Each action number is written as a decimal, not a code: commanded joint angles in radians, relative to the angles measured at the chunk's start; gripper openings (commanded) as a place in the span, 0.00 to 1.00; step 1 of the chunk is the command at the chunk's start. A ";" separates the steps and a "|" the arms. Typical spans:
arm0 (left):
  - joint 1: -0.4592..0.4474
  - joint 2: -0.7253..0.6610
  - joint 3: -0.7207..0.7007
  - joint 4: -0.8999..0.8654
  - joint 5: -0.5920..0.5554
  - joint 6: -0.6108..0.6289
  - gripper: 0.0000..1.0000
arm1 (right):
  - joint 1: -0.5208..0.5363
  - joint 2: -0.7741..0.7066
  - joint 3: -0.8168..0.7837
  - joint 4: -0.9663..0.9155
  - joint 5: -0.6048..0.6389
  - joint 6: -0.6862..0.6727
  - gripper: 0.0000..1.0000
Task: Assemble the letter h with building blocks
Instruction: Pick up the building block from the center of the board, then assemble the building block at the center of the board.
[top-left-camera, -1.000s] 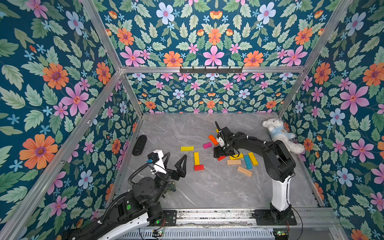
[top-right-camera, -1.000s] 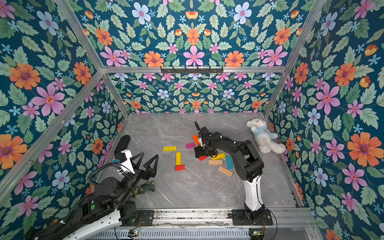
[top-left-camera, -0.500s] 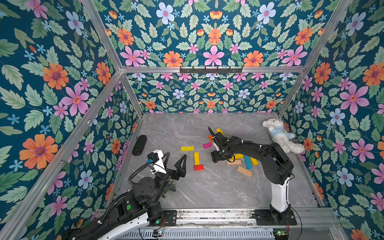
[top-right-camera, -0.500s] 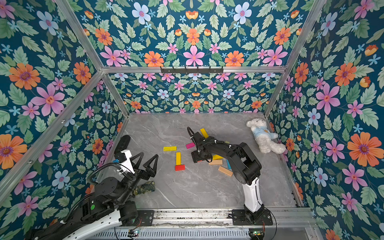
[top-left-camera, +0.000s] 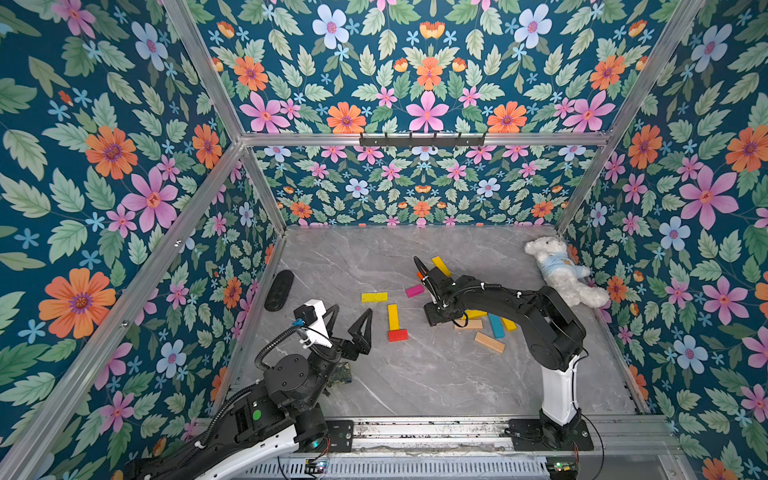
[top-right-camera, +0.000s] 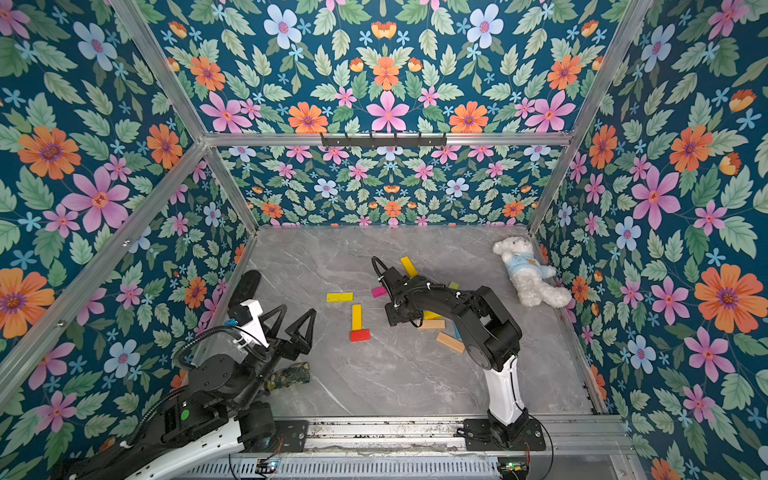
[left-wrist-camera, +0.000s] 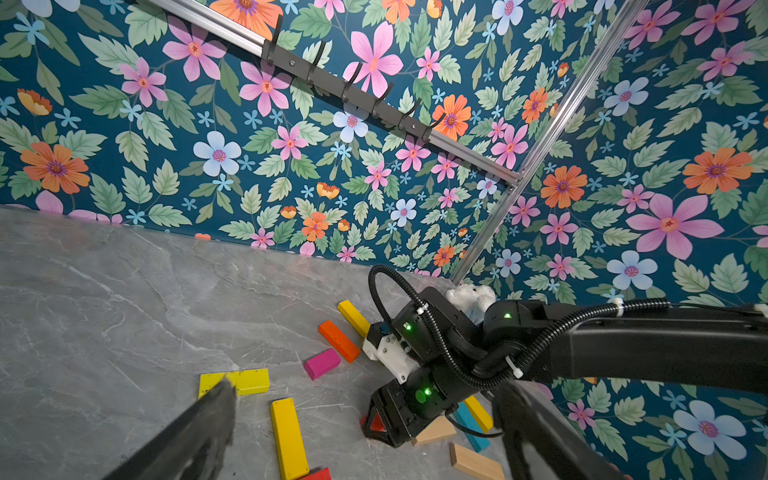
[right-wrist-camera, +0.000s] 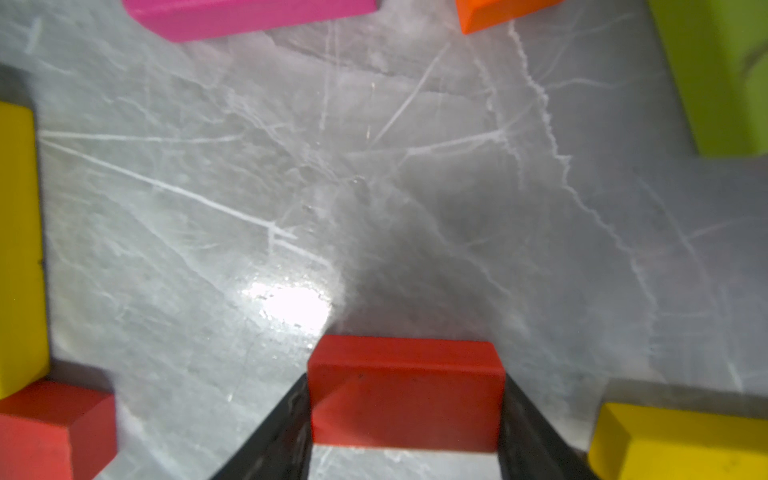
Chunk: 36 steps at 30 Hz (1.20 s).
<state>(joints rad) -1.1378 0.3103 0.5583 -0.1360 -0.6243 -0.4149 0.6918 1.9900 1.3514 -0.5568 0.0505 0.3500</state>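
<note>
The building blocks lie scattered on the grey floor. In both top views a short yellow block (top-left-camera: 374, 297), a long yellow block (top-left-camera: 392, 316) and a red block (top-left-camera: 397, 335) lie left of my right arm. A magenta block (top-left-camera: 414, 290) lies behind them. My right gripper (right-wrist-camera: 405, 382) points down at the floor, its fingers pressed on both sides of a second red block (right-wrist-camera: 405, 395). The left wrist view shows that red block (left-wrist-camera: 376, 422) under the right gripper (left-wrist-camera: 384, 428). My left gripper (top-left-camera: 351, 311) hovers open and empty near the front left.
Plain wood blocks (top-left-camera: 490, 342), a blue block (top-left-camera: 496, 325) and more yellow ones lie under my right arm. A lime block (right-wrist-camera: 723, 75) and an orange block (right-wrist-camera: 498, 12) lie close by. A white plush bear (top-left-camera: 557, 270) rests by the right wall, a black object (top-left-camera: 279, 289) by the left wall.
My right gripper has swung forward from the orange and magenta blocks, dropped to the floor and narrowed its jaws onto the red block. The left arm has not moved.
</note>
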 joint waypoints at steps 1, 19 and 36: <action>0.000 0.000 -0.001 -0.011 -0.010 -0.001 0.99 | 0.020 -0.017 -0.004 -0.057 -0.022 0.043 0.63; 0.001 -0.020 -0.009 -0.007 -0.003 -0.001 0.99 | 0.173 -0.064 0.027 -0.117 0.007 0.259 0.63; 0.000 -0.034 -0.017 -0.008 -0.005 -0.002 0.99 | 0.195 0.034 0.097 -0.112 -0.001 0.270 0.64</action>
<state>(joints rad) -1.1378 0.2764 0.5400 -0.1360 -0.6239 -0.4152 0.8841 2.0174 1.4399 -0.6548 0.0338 0.6022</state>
